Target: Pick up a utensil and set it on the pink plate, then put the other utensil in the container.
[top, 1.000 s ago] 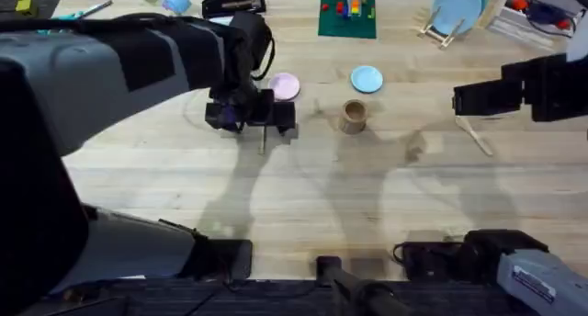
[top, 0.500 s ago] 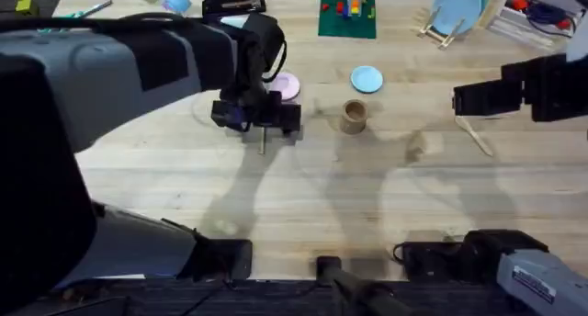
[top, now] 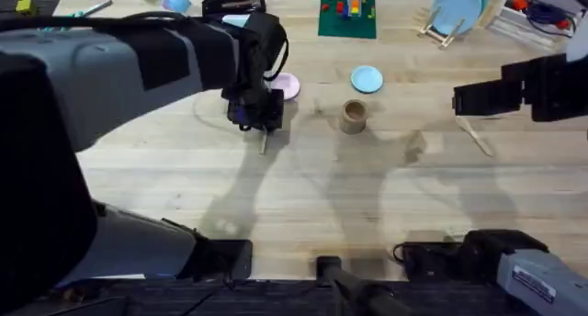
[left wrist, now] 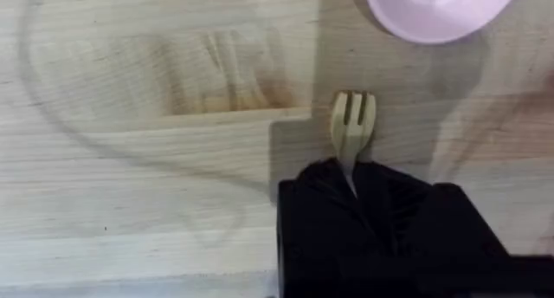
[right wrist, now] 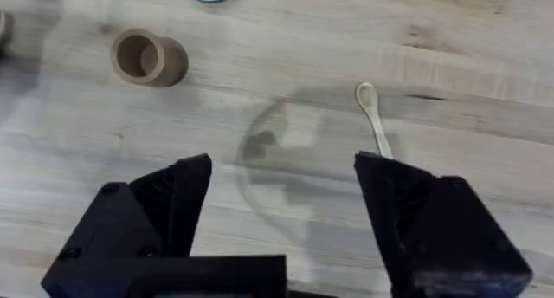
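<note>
The brown cup point(top: 354, 116) stands empty mid-table. The pink plate point(top: 284, 85) to its left is bare. The left gripper point(left wrist: 351, 184) pinches the fork point(left wrist: 351, 129) beside that plate. The right gripper point(right wrist: 281, 216) hangs wide open, holding nothing; the spoon point(right wrist: 374, 116) lies at the right. No writing is readable.

You are looking down on a pale wooden bench point(top: 303, 197) with visible plank seams running across it. Soft shadows are lying over its middle. Along its far edge, a green building-brick board point(top: 347, 17) and a blue plate on a rack point(top: 457, 11) are sitting.
</note>
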Robot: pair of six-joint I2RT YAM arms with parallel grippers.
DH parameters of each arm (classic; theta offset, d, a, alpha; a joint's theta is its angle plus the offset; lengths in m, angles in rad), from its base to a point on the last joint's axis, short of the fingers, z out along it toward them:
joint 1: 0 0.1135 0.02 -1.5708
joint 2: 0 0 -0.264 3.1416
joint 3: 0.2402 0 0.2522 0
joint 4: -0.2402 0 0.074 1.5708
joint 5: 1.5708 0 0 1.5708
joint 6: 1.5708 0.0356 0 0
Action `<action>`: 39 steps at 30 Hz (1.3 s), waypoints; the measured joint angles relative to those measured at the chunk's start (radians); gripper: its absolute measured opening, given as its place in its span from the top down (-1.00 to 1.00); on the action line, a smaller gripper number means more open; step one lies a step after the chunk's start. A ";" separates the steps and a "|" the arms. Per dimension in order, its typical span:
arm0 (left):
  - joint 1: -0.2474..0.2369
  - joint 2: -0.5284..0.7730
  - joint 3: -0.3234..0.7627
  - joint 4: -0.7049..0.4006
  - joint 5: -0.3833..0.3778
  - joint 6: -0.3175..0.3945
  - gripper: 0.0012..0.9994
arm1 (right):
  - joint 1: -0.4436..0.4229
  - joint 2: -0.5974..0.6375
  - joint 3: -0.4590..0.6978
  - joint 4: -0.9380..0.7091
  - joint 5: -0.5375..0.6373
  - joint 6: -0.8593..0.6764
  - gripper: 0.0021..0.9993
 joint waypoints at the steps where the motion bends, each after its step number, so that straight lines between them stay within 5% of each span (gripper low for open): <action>1: -0.001 0.000 0.000 0.000 0.000 0.000 0.90 | 0.000 0.000 0.000 0.000 0.000 0.000 -0.99; 9: -0.001 0.003 0.007 -0.020 0.000 0.000 0.91 | 0.000 0.000 0.000 0.000 0.000 0.000 -0.99; 15: -0.001 0.032 0.060 -0.143 -0.001 0.000 0.92 | 0.000 0.000 0.000 0.000 0.000 0.000 -0.99; 23: -0.001 0.032 0.237 -0.256 -0.002 0.001 0.92 | 0.000 0.000 0.000 0.000 0.000 0.000 -0.99; 39: -0.001 0.059 0.439 -0.216 -0.001 0.038 0.92 | 0.000 0.000 0.000 0.000 0.000 0.000 -0.99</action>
